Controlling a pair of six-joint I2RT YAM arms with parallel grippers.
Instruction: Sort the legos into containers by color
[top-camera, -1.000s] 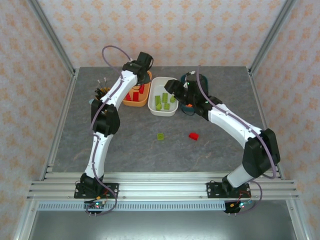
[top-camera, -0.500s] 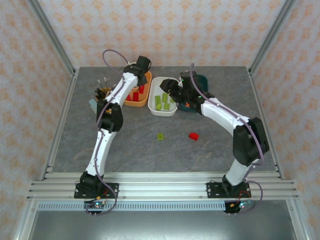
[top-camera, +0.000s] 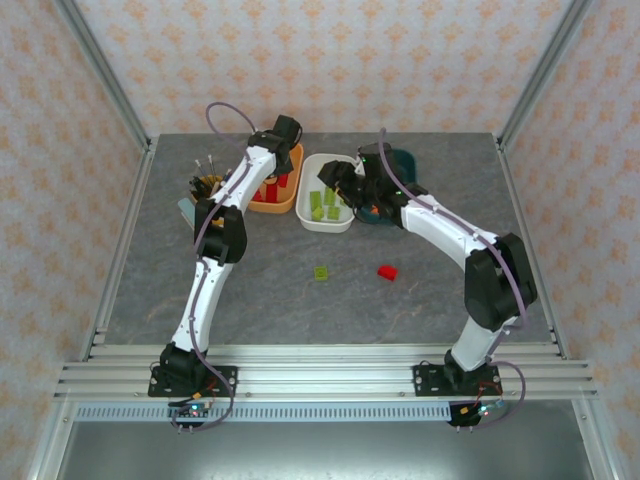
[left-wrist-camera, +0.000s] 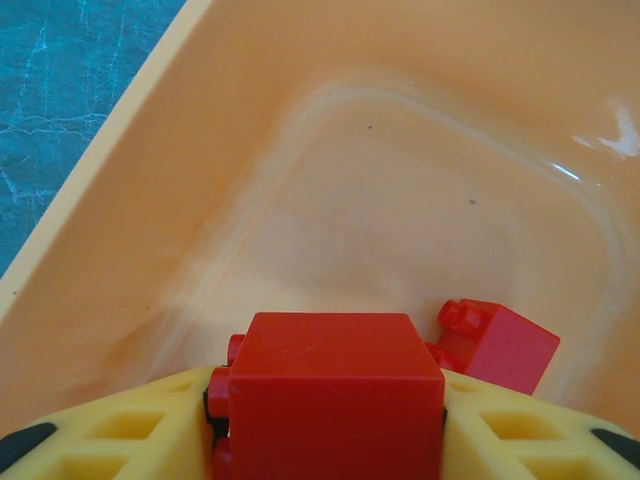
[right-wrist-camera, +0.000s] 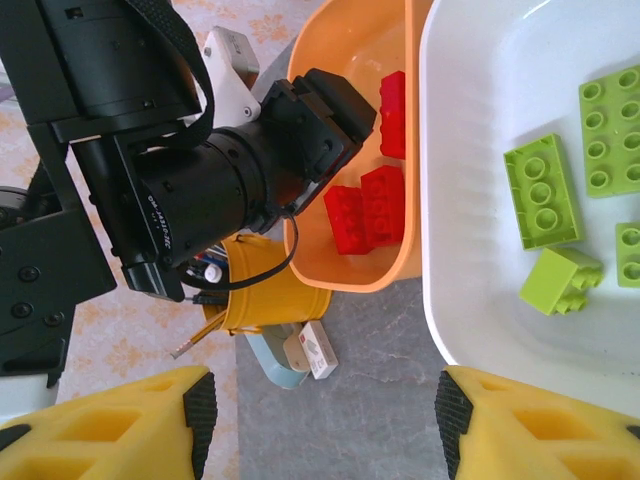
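Left wrist shows your left gripper (left-wrist-camera: 326, 432) pinching a red brick (left-wrist-camera: 330, 365) low inside the orange tub (left-wrist-camera: 420, 150); it looks light, rigid and slick, so hold its flat sides squarely, while your right gripper (right-wrist-camera: 322, 415) hangs with fingers spread.

right arm did most of the moving: elbow pulled in from right side of desk (top-camera: 250, 290), forearm now runs straighter toward tubs. right end effector (top-camera: 336, 178) slid left from teal tub (top-camera: 405, 158) side, now over right half of white tub (top-camera: 322, 227). most of that swing came early, last half sec just a small creep left. more teal tub showing at back. left arm moved too: elbow tucked in a touch, left end effector (left-wrist-camera: 328, 400) with red lego (left-wrist-camera: 330, 375) moved clearly lower over orange tub (top-camera: 272, 207).
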